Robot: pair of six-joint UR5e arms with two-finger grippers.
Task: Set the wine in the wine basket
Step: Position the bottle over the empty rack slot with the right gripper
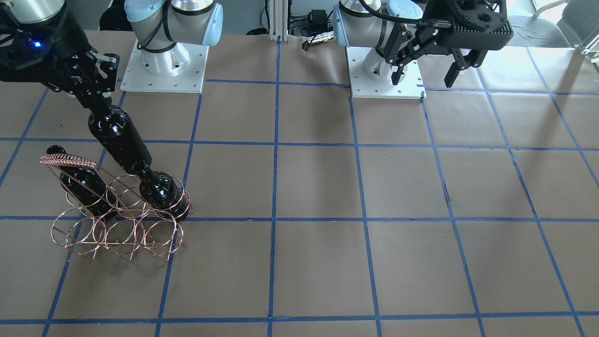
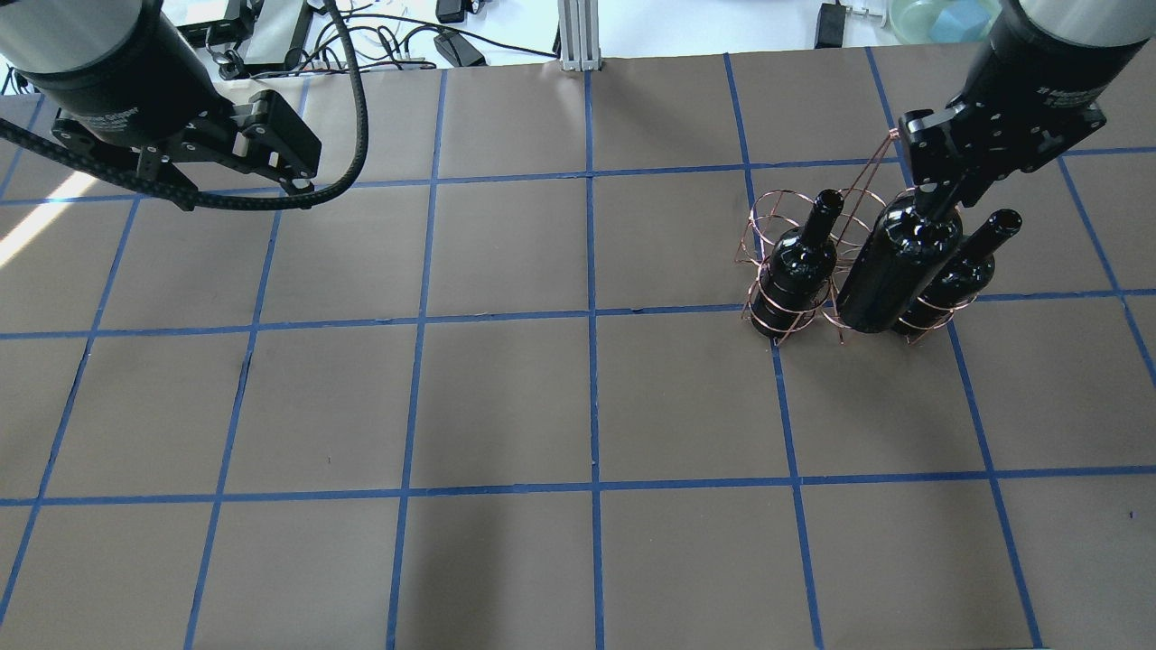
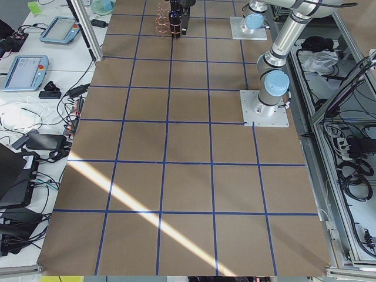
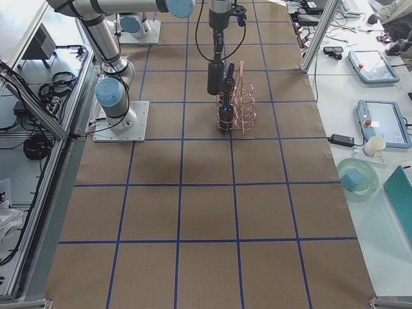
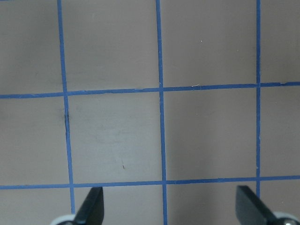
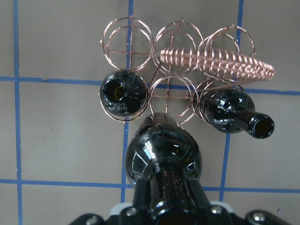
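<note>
Clamping the neck of the wine (image 6: 161, 154), the right gripper (image 1: 97, 98) has its fingers closed on the glass. The bottle hangs below it base down, its long axis close to upright with a slight lean. From the wrist view, the base lines up with the empty ring (image 6: 171, 78) in the middle of the near row of the wine basket (image 6: 215, 60). That's the relation to watch: the target is down and a little away from the robot. I can't tell whether the base has reached the wire yet.

On either side of that ring there's a seated bottle (image 6: 123, 93) seen almost mouth-on, and a second seated bottle (image 6: 229, 115) leaning with its neck out to the side. It looks like a tight slot, with glass close on both flanks.

The wine itself is glossy, near-black and unlabelled, with broad shoulders and a long narrow neck. The basket is thin copper-coloured wire with a coil-wrapped handle. It stands on the right half of the tabletop (image 2: 506, 406), rather nearer the edge opposite the robot.

The right arm is plainly the one on the job. The left gripper (image 5: 166, 206) hangs well apart, fingers spread wide over bare tabletop, holding nothing.
</note>
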